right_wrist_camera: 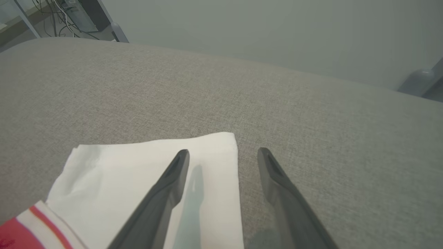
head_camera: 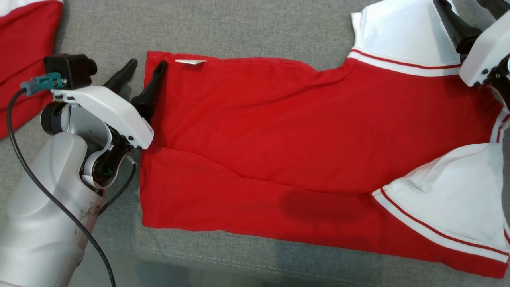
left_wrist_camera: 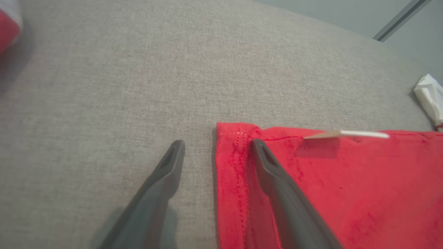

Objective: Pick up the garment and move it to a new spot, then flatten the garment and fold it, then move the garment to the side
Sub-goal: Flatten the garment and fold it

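Observation:
The garment [head_camera: 279,131], a red shirt with white sleeves, lies spread and partly folded on the grey fabric surface [head_camera: 239,32]. My left gripper [head_camera: 148,63] is open at its far left hem corner. One finger lies over the red cloth and the other over bare grey fabric. In the left wrist view the left gripper [left_wrist_camera: 218,143] straddles the garment's hem edge [left_wrist_camera: 228,180], near a small white tag [left_wrist_camera: 349,134]. My right gripper [head_camera: 470,16] is over the far white sleeve [head_camera: 402,32]. In the right wrist view the right gripper [right_wrist_camera: 223,151] is open across the sleeve's [right_wrist_camera: 121,180] edge, holding nothing.
Another red and white cloth [head_camera: 24,52] lies at the far left, also showing as a red corner [left_wrist_camera: 7,27] in the left wrist view. A stitched seam [head_camera: 223,259] marks the surface's near edge. A black cable [head_camera: 40,187] runs along my left forearm.

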You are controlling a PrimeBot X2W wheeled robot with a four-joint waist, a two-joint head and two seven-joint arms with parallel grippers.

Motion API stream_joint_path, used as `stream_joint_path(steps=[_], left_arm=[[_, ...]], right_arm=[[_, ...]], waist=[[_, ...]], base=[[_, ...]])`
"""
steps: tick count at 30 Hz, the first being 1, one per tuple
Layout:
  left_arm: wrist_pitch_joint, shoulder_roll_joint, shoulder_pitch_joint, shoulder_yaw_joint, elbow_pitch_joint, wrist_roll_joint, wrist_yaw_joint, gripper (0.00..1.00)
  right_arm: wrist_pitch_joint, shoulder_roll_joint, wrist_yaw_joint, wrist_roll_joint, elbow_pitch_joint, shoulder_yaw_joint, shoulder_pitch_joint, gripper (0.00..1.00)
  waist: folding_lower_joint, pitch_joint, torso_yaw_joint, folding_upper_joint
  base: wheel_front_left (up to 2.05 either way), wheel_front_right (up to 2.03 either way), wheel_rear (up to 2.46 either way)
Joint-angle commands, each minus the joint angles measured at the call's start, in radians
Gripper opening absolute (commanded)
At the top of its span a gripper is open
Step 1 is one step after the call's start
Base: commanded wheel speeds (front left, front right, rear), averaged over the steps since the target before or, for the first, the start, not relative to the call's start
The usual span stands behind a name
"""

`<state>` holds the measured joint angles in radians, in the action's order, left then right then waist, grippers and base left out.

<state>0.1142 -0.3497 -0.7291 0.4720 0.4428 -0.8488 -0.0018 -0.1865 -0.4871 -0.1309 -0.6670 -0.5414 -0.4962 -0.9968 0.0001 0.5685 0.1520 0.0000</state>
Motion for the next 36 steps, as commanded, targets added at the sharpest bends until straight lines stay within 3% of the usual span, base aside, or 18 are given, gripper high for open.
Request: stream_joint_path(steps=[1, 7, 14, 15, 17, 24, 36], left_arm=[[0.007, -0.036, -0.037, -0.030, -0.002, -0.008, -0.010, 1.00], [0.007, -0.016, -0.079, -0.017, 0.045, -0.018, -0.050, 1.00], [0.086, -0.003, -0.083, 0.011, 0.059, -0.066, -0.088, 1.00], [0.095, -0.002, -0.083, 0.012, 0.056, -0.075, -0.092, 0.92], [0.104, -0.002, -0.084, 0.013, 0.050, -0.087, -0.098, 0.00], [0.067, -0.006, -0.089, 0.004, 0.040, -0.094, -0.108, 0.00], [-0.023, -0.029, -0.081, -0.020, 0.032, -0.091, -0.114, 0.00]], right_arm=[[-0.009, -0.011, 0.000, -0.015, 0.005, -0.021, -0.012, 1.00], [-0.016, -0.002, 0.000, -0.078, -0.080, -0.120, -0.106, 1.00], [-0.016, 0.003, 0.000, -0.139, -0.149, -0.196, -0.150, 1.00], [-0.012, 0.003, 0.000, -0.146, -0.159, -0.200, -0.156, 0.60], [0.000, 0.005, 0.000, -0.160, -0.173, -0.210, -0.165, 0.00], [0.086, -0.002, 0.000, -0.232, -0.188, -0.220, -0.168, 0.00], [0.191, -0.072, 0.000, -0.354, -0.104, -0.285, -0.133, 0.00]], waist=[[-0.0001, 0.019, 0.014, 0.0000], [-0.0001, 0.036, 0.025, 0.0000], [-0.0001, 0.027, 0.028, 0.0000], [-0.0001, 0.027, 0.027, 0.0000], [-0.0001, 0.025, 0.027, 0.0000], [-0.0001, 0.006, 0.020, 0.0000], [-0.0001, -0.042, 0.003, 0.0000]], base=[[0.00, 0.00, 0.00], [0.00, 0.00, 0.00], [0.00, 0.00, 0.00], [0.00, 0.00, 0.00], [0.00, 0.00, 0.00], [0.00, 0.00, 0.00], [0.00, 0.00, 0.00]])
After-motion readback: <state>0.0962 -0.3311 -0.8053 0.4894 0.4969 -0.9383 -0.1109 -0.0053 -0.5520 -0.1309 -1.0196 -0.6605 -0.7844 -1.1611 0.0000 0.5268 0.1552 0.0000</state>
